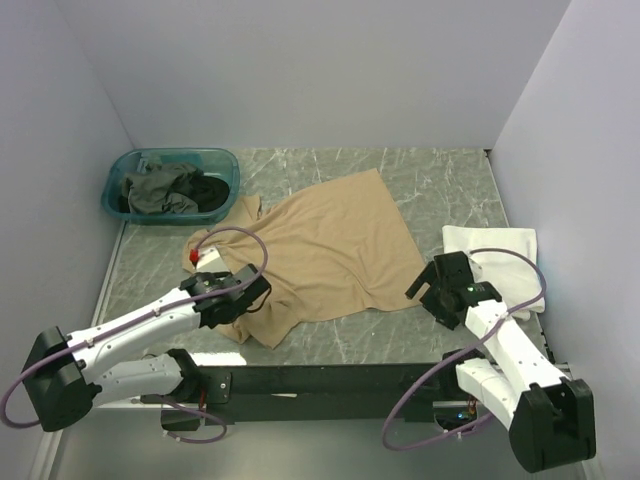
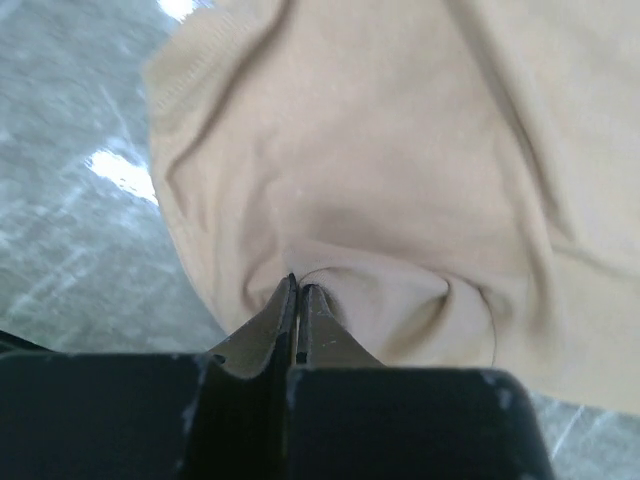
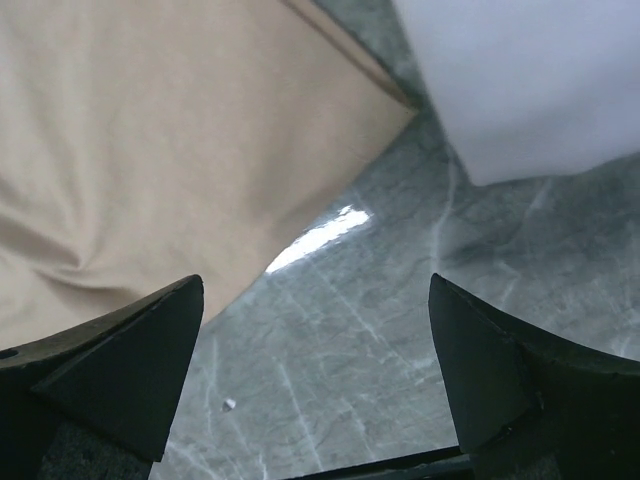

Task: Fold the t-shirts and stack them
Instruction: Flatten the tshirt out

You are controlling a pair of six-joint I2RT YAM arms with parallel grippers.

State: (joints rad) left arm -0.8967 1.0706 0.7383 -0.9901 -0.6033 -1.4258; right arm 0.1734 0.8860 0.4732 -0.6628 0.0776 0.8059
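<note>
The left hand [image 2: 297, 288] is clenched on the tan t-shirt [image 1: 330, 250] at its near-left corner; the right hand [image 3: 315, 330] gapes empty beside the near-right corner.

The left arm [image 1: 130, 335] is stretching out low and forward from its base. The left end effector [image 2: 298, 292] is squeezing tight, its two fingers pressing together on a little fold of the tan t-shirt [image 2: 400, 150]. The right arm [image 1: 510, 355] is bending up and leaning toward the middle. The right end effector [image 3: 315, 370] is pointing down, its fingers [image 3: 120, 370] standing wide apart and holding nothing.
</note>
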